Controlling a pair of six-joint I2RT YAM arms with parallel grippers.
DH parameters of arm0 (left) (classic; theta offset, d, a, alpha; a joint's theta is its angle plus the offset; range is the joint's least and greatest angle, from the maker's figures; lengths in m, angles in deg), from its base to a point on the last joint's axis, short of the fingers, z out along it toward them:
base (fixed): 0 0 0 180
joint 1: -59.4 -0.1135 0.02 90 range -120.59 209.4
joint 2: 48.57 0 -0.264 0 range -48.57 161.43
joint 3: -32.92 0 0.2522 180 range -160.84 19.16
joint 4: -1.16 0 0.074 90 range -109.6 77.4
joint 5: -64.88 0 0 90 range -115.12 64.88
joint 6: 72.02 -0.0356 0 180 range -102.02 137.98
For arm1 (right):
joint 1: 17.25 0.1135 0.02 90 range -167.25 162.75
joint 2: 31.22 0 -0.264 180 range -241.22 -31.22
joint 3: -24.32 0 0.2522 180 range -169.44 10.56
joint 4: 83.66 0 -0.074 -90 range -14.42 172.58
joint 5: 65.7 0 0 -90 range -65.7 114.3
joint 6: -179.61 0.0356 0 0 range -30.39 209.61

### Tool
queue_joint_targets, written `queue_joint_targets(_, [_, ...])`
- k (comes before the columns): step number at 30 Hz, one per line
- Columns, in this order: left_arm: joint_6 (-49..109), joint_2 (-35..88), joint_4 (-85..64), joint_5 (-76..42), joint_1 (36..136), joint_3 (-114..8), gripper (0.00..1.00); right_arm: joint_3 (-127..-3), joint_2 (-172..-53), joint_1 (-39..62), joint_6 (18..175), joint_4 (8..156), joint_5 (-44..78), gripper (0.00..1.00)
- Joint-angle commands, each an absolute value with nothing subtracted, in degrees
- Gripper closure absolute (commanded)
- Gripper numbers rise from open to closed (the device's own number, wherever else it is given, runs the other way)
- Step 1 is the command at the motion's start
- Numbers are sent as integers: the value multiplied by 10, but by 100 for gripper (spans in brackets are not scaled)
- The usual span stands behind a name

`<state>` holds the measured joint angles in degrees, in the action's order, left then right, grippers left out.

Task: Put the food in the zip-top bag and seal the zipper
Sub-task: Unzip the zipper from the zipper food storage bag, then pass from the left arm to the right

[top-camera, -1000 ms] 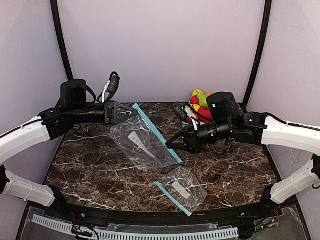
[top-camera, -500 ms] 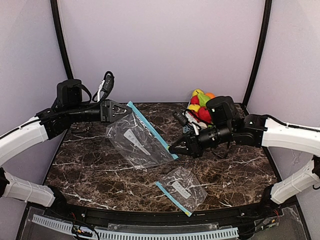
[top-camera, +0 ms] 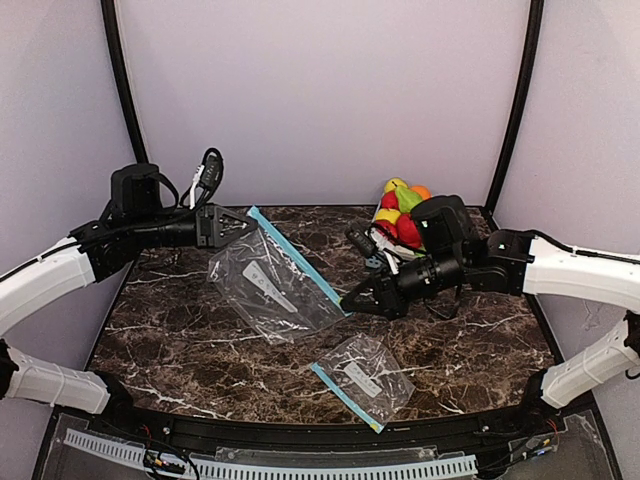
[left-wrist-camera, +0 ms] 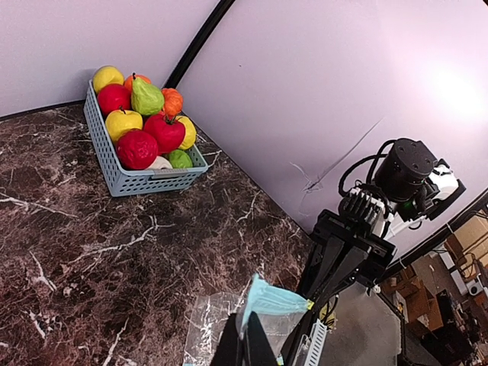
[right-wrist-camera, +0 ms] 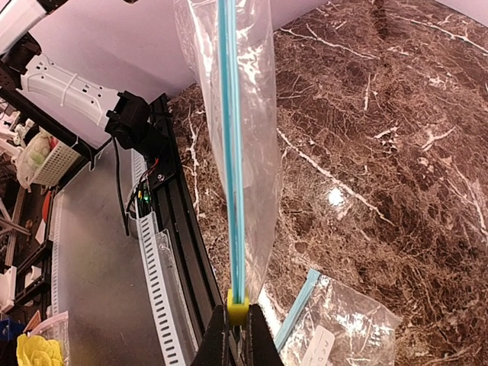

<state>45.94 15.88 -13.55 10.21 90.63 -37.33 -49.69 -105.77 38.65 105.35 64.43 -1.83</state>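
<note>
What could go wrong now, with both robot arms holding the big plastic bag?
Both pairs of jaws pinch the big bag by the ends of its blue zipper strip, so no arm is free, and the fruit sits in the basket. The right jaws sit at the yellow slider; sliding it the wrong way could leave the bag shut and empty. Each grip is only on a thin edge, so the bag might slip out.

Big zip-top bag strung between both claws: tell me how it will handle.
Probably floppy: the big zip-top bag sags between the left claw and right claw. Likely very light, being thin, clear and empty. Glossy film, perhaps slippery.
</note>
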Motion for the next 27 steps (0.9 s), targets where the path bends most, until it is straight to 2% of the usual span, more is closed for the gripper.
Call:
queue_joint_targets(1, [435,141,-109,136,895,-365,99,-504,-1047,390,1057,603,-36,93])
queue_joint_targets(3, [415,141,-93,200,895,-360,99,-521,-1038,390,1055,604,-41,73])
queue_joint_targets(4, [408,141,-88,247,895,-357,99,-530,-1034,390,1053,605,-40,57])
queue_joint_targets(5, [405,142,-85,283,895,-357,99,-539,-1032,390,1050,606,-36,49])
queue_joint_targets(7, [394,143,-94,327,896,-357,99,-558,-1031,390,1043,606,-27,42])
queue_joint_targets(12, [363,137,-143,377,896,-358,99,-603,-1052,392,1030,615,-18,43])
queue_joint_targets(14, [361,133,-147,379,896,-354,99,-612,-1066,392,1030,626,-23,50])
queue_joint_targets(16, [370,128,-135,373,896,-346,99,-622,-1081,397,1028,633,-37,60])
queue_joint_targets(19, [389,124,-108,372,898,-326,99,-640,-1104,413,1019,629,-32,67])
queue_joint_targets(27, [412,113,-85,375,902,-302,99,-661,-1141,446,1010,630,-16,72])
